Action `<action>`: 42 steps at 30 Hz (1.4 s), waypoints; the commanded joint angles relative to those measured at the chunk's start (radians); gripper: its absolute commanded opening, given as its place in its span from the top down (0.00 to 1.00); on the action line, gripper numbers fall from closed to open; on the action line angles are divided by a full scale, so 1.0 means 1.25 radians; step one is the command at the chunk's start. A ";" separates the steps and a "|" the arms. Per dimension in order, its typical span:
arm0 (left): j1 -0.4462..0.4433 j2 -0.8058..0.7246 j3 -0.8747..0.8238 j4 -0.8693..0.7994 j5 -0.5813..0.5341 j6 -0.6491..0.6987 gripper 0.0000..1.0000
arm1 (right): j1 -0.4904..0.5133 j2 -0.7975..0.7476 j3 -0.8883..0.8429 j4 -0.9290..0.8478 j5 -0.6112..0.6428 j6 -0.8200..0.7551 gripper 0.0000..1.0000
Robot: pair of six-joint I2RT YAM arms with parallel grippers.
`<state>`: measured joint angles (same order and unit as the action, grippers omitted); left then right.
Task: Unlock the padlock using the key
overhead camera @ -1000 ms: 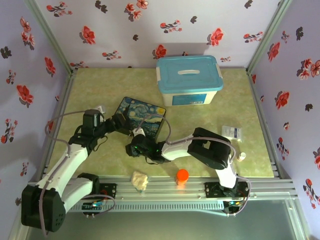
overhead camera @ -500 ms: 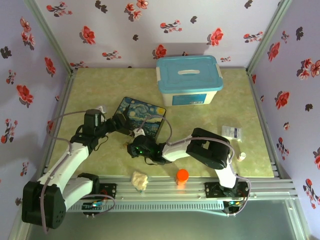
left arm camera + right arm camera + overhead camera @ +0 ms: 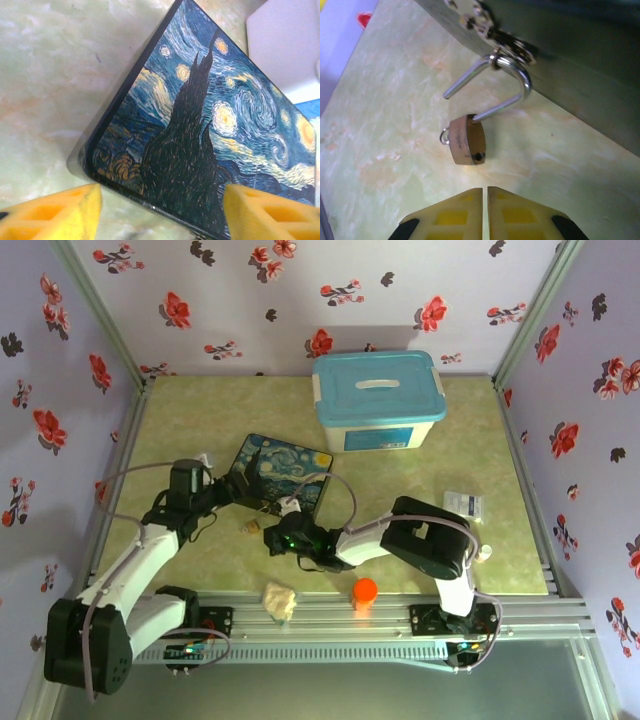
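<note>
Top camera: the left gripper [image 3: 238, 488] sits at the near corner of the painted box [image 3: 285, 465]. The padlock [image 3: 251, 526] lies just ahead of the right gripper [image 3: 276, 537].

Left wrist: the left gripper [image 3: 160, 210] is spread wide, and the box [image 3: 200, 125] corner lies just beyond its fingertips, ungripped.

Right wrist: the right gripper [image 3: 485, 192] is pressed together on nothing. Straight ahead of it, slightly apart, the padlock [image 3: 468, 141] hangs from the latch [image 3: 500, 35], one shackle leg out of the body. The small ring at its far end is probably the key [image 3: 443, 136], lodged in the keyhole. Unlocking looks done; at most, removing the key remains.
</note>
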<state>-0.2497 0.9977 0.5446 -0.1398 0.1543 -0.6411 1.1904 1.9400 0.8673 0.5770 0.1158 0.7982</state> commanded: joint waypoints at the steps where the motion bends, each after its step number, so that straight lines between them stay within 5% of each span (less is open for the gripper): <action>1: -0.006 -0.039 -0.035 -0.056 -0.005 0.021 0.47 | -0.008 -0.042 -0.014 -0.076 0.038 0.019 0.88; 7: -0.019 -0.071 -0.146 -0.028 -0.033 -0.034 0.76 | -0.010 -0.054 -0.005 -0.102 0.050 0.012 0.72; 19: -0.135 0.170 -0.147 0.119 -0.095 -0.047 0.75 | -0.012 -0.098 -0.056 -0.059 0.094 0.025 0.50; 27: -0.200 0.217 -0.164 0.172 -0.115 -0.090 0.81 | -0.018 -0.065 -0.070 0.065 0.062 0.063 0.46; 36: -0.195 0.056 -0.154 0.065 -0.165 -0.092 0.80 | -0.006 0.003 0.003 0.053 0.064 0.142 0.44; 42: -0.112 -0.031 -0.123 -0.010 -0.130 -0.056 0.80 | -0.004 0.041 0.039 0.013 0.096 0.165 0.43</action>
<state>-0.4343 0.9955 0.3523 -0.0711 -0.0204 -0.7460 1.1790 1.9537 0.8829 0.6445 0.1925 0.9668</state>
